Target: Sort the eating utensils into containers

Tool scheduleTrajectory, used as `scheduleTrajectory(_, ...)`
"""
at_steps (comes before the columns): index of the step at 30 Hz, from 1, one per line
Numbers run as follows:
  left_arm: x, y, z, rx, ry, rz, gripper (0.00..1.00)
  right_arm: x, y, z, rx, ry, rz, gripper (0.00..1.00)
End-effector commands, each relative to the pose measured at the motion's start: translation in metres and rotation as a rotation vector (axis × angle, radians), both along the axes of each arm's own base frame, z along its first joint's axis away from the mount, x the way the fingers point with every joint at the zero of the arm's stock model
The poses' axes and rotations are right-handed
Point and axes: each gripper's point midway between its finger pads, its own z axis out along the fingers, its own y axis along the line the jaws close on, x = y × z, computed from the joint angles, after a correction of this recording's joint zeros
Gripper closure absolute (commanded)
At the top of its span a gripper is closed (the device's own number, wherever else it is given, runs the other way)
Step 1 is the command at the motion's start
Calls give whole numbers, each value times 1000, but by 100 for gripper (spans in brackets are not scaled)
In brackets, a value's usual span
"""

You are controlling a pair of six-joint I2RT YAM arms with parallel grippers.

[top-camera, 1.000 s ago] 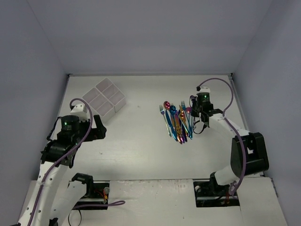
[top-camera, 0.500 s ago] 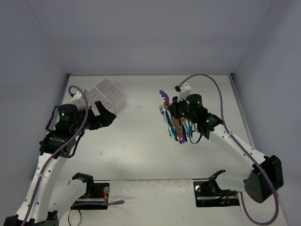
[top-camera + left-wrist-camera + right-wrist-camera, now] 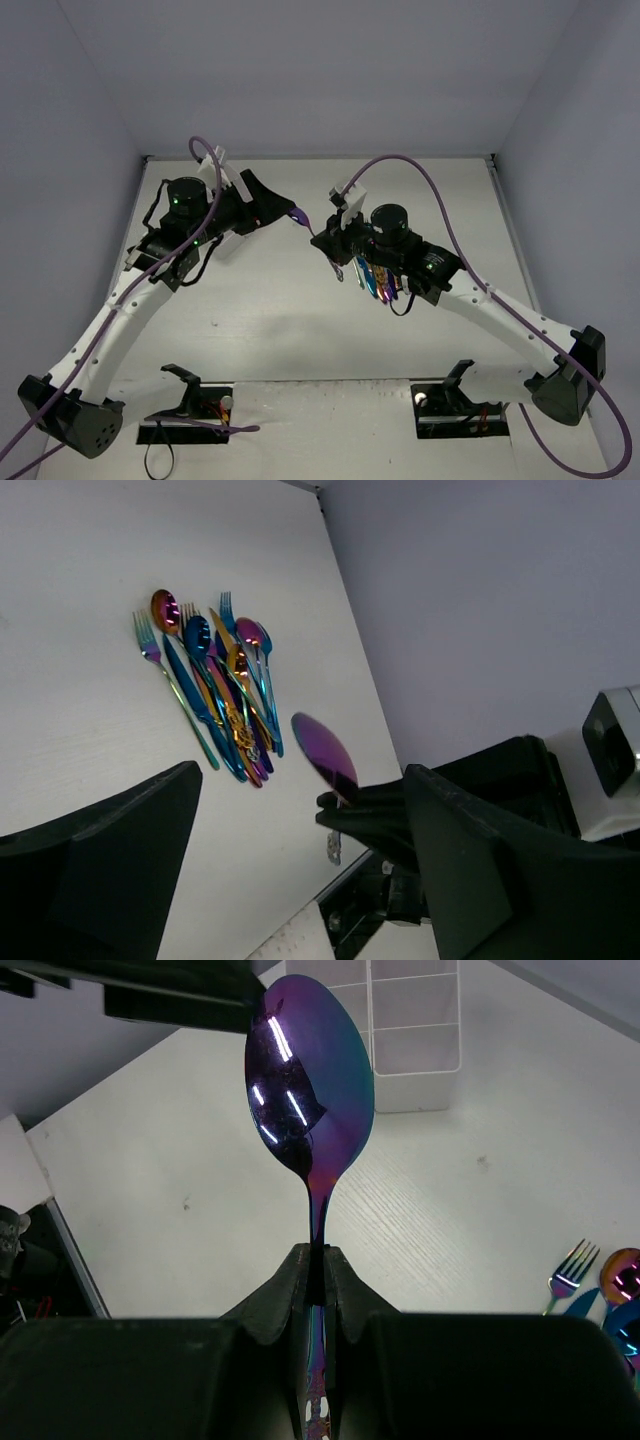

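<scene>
My right gripper is shut on the handle of a purple-blue spoon, holding it up in the air with the bowl pointing toward the left arm. From above, the spoon sticks out left of the right gripper. My left gripper is open, its tips right at the spoon's bowl, which sits between the wide-spread fingers. The other eating utensils lie in a pile on the table. The white divided container stands beyond the spoon; the left arm hides it from above.
Grey walls close in the white table on three sides. A fork and another spoon's bowl lie at the right wrist view's lower right. Purple cables loop above both arms.
The right gripper lifted the purple spoon from the pile and carried it left. The left arm swung up and right across the container to meet it, its fingers closing slightly.
</scene>
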Motion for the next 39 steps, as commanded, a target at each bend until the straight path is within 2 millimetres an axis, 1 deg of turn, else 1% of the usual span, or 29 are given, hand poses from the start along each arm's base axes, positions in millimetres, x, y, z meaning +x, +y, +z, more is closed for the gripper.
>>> scheduleTrajectory(1, 3, -22, 48, -131, -88, -30, 27, -3, 11, 50, 92, -117, 28, 100)
scheduleTrajectory(3, 4, -26, 46, -130, -76, -28, 31, -4, 12, 52, 94, -122, 31, 100)
scheduleTrajectory(5, 5, -31, 47, -150, -69, -30, 38, -6, 13, 53, 96, -127, 35, 100)
scheduleTrajectory(8, 5, -36, 48, -167, -62, -35, 52, -6, 13, 52, 93, -131, 30, 100)
scheduleTrajectory(10, 4, -38, 48, -176, -58, -39, 63, -6, 14, 47, 86, -124, 30, 100)
scheduleTrajectory(13, 4, -38, 48, -185, -50, -33, 82, -5, 15, 45, 83, -122, 29, 100)
scheduleTrajectory(16, 4, -37, 48, -199, -48, -21, 97, -5, 15, 42, 79, -121, 23, 100)
scheduleTrajectory(17, 4, -37, 49, -202, -48, -20, 99, -4, 15, 40, 73, -119, 22, 99)
scheduleTrajectory(19, 4, -36, 49, -203, -52, -14, 100, -3, 15, 39, 72, -120, 19, 96)
scheduleTrajectory(20, 4, -35, 49, -202, -55, -12, 100, -3, 15, 37, 69, -118, 17, 89)
scheduleTrajectory(23, 4, -33, 49, -189, -68, -5, 100, -1, 15, 33, 62, -110, 11, 54)
scheduleTrajectory(25, 5, -31, 48, -176, -77, 4, 100, 0, 14, 32, 60, -110, 0, 46)
scheduleTrajectory(26, 6, -28, 48, -163, -85, 18, 100, 1, 12, 31, 57, -111, -13, 35)
scheduleTrajectory(29, 11, -19, 44, -88, -107, 57, 100, 5, 4, 29, 49, -115, -57, 16)
scheduleTrajectory(31, 19, -6, 36, -8, -117, 114, 100, 8, -5, 24, 43, -107, -103, 8)
scheduleTrajectory(33, 28, 5, 34, 55, -133, 167, 100, 11, -17, 23, 44, -104, -155, 4)
scheduleTrajectory(35, 38, 19, 26, 144, -146, 230, 100, 17, -33, 11, 22, -87, -242, 1)
scheduleTrajectory(37, 56, 38, 23, 207, -165, 329, 100, 18, -47, 9, 24, -78, -301, 0)
scheduleTrajectory(39, 69, 50, 27, 241, -200, 381, 100, 20, -60, 1, 8, -64, -356, 0)
